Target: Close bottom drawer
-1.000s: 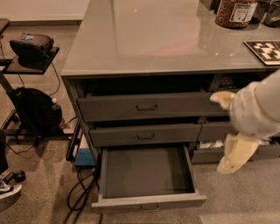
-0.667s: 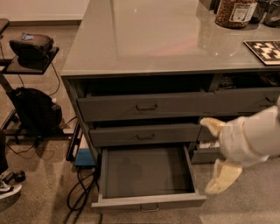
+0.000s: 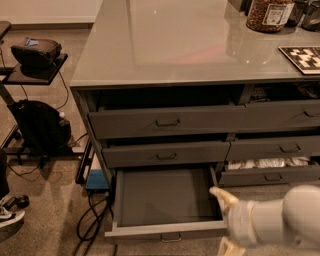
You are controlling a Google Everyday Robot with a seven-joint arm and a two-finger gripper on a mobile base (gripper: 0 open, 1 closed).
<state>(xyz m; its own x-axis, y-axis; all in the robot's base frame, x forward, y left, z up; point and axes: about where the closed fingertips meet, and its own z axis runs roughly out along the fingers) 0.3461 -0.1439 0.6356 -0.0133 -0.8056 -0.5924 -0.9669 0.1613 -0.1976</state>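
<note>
The hand (image 3: 224, 220), fingers apart, has dropped from 3 o'clock to 5 o'clock, reaching the right front corner of the bottom drawer (image 3: 150, 230). The drawer, at 6 o'clock, stands pulled out; the push has not yet begun.

Room: grey cabinet island on tan carpet, dim warm light.
Glossy grey countertop (image 3: 175, 45) fills 12 o'clock and carries soft reflections. A jar (image 3: 267, 12) sits at 1 o'clock and a checkered board (image 3: 302, 57) at 2. Pale wall (image 3: 50, 10) at 11. Black stand (image 3: 35, 75) with a black device (image 3: 36, 51) at 10, dark backpack (image 3: 42, 125) at 9. On the carpet (image 3: 45, 200): cables (image 3: 90, 220) at 7, a shoe (image 3: 10, 217) at 8, and a blue item (image 3: 97, 179), possibly a power strip. Gripper (image 3: 225, 222) at 5, fingers spread.
</note>
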